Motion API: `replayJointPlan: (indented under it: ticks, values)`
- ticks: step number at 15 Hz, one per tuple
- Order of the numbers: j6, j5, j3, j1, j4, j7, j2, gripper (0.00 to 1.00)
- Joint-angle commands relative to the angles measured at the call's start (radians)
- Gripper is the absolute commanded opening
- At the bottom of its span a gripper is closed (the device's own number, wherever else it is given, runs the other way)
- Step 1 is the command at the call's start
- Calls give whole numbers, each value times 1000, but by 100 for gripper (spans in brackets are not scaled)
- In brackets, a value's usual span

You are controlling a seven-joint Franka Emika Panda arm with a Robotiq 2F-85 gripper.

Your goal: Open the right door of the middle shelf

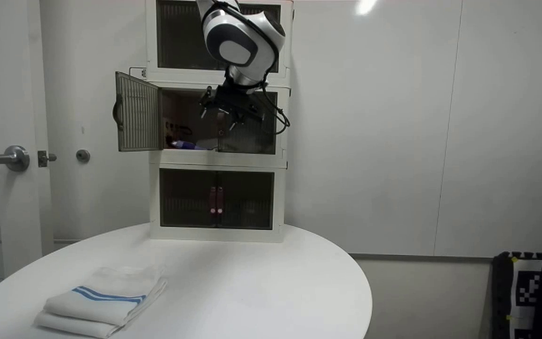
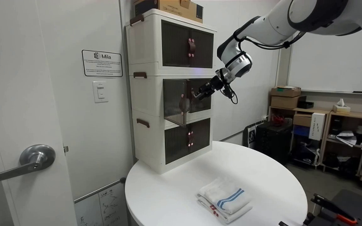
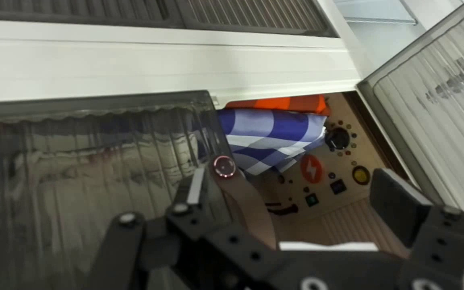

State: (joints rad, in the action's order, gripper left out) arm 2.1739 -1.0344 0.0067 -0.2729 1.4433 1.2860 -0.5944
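The middle shelf's right door, dark ribbed and see-through, looks shut in both exterior views (image 1: 252,139) (image 2: 202,106). It fills the left of the upside-down wrist view (image 3: 95,181). Its brown strap handle (image 3: 256,205) has a pink-ringed stud and hangs at the door's inner edge. My gripper (image 1: 218,118) is in front of the middle shelf, also seen from the side (image 2: 196,95). In the wrist view the gripper (image 3: 296,193) is open with nothing between its fingers. One finger overlaps the strap's side; I cannot tell whether they touch. The other finger is over the open left half.
The middle shelf's left door stands swung open (image 1: 139,113) (image 2: 174,102) (image 3: 449,104). Inside are a blue-white checked cloth (image 3: 272,129), an orange cloth (image 3: 292,104) and a printed panel (image 3: 336,169). A folded towel (image 1: 97,301) lies on the round white table (image 1: 252,292).
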Motion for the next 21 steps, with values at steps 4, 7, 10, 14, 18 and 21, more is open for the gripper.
replayJointPlan:
  ticks: [4,7,10,14,18,21]
  values:
    - [-136,-14,25,-41,-167,25,-107,100]
    - [-154,-24,34,-51,-204,35,-128,100]
    - [-169,-34,49,-55,-230,46,-142,100]
    - [-192,-34,61,-45,-248,62,-161,100]
    - [-194,-31,69,-39,-256,81,-170,72]
    - [-193,-29,70,-40,-252,100,-162,50]
